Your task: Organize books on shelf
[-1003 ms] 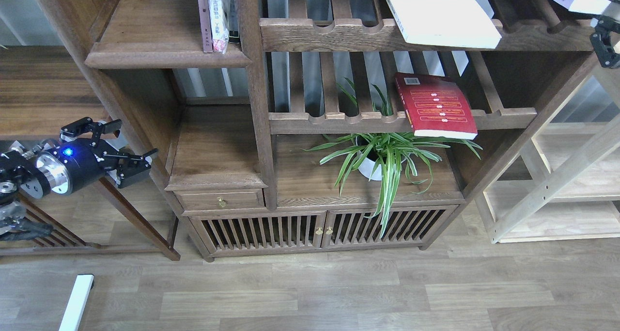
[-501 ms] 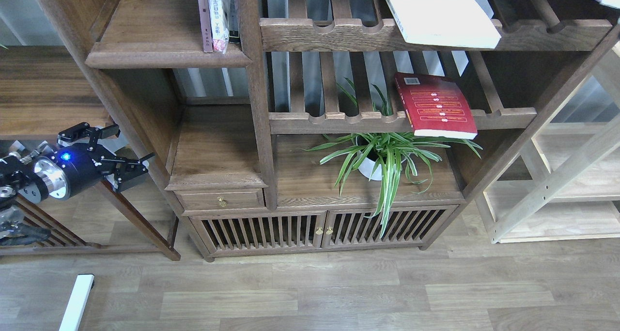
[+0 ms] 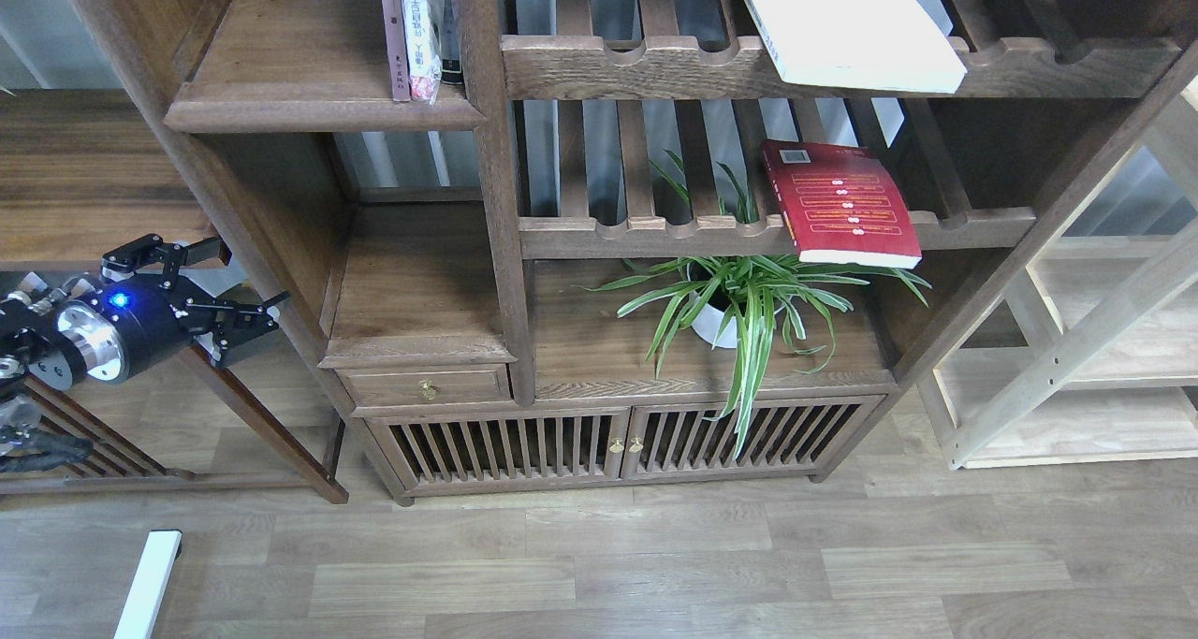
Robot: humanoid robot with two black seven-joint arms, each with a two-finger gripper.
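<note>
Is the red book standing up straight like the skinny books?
No, the red book lies flat on its slatted rack with its cover facing up, sticking out past the front rail.
</note>
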